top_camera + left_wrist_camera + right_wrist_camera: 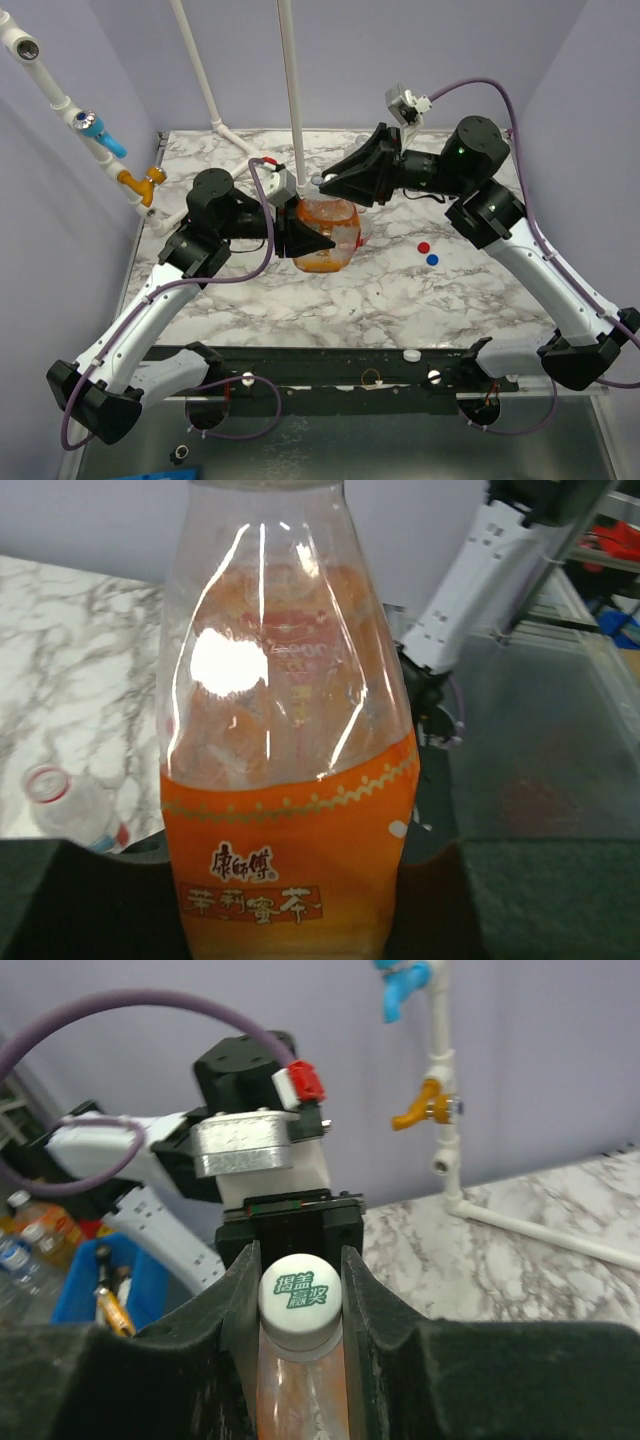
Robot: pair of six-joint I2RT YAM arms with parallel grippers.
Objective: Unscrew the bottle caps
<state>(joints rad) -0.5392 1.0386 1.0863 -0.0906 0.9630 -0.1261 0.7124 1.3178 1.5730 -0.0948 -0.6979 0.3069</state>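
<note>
Pinching the white cap (298,1305) from both sides, our right gripper (300,1278) is shut on it, while our left gripper (306,240) clamps the labelled body of the orange bottle (290,780) near the middle of the marble table (300,310). We reckon it's light, with thin clear walls that'll dent, so the stiff cap and the label band are the places to hold. We see clear plastic, an orange label, green print on the cap.

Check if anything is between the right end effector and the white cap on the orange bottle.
Nothing visible is in the way. The right end effector is closed on the white cap, one finger on each side, while the left end effector grips the orange bottle by its body.
</note>
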